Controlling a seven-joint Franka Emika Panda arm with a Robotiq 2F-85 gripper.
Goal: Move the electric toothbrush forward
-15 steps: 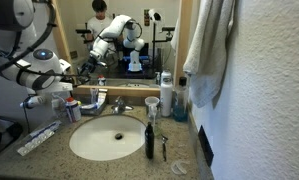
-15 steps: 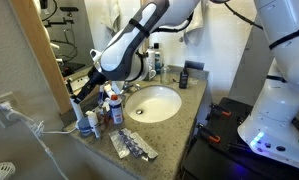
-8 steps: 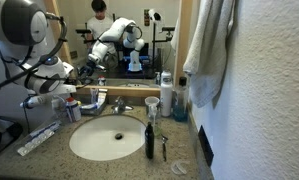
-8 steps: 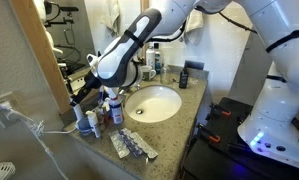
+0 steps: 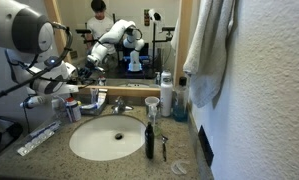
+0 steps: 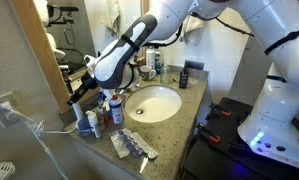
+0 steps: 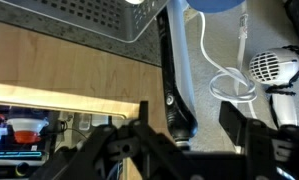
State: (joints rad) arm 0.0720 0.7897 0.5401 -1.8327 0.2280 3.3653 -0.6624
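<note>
At frame left, the pincer [image 6: 75, 96] hovers open and empty around the electric toothbrush [image 6: 82, 123]. This looks like the reach step; next, close around its handle.

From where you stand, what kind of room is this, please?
Most likely a home bathroom: a white oval sink set in a speckled counter, a wide mirror on the wall behind it, and a towel hanging beside.

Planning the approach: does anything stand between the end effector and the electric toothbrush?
No clear blocker is visible. The open end effector is already around the electric toothbrush, which stands tight among cups and bottles that would likely crowd a grasp.
</note>
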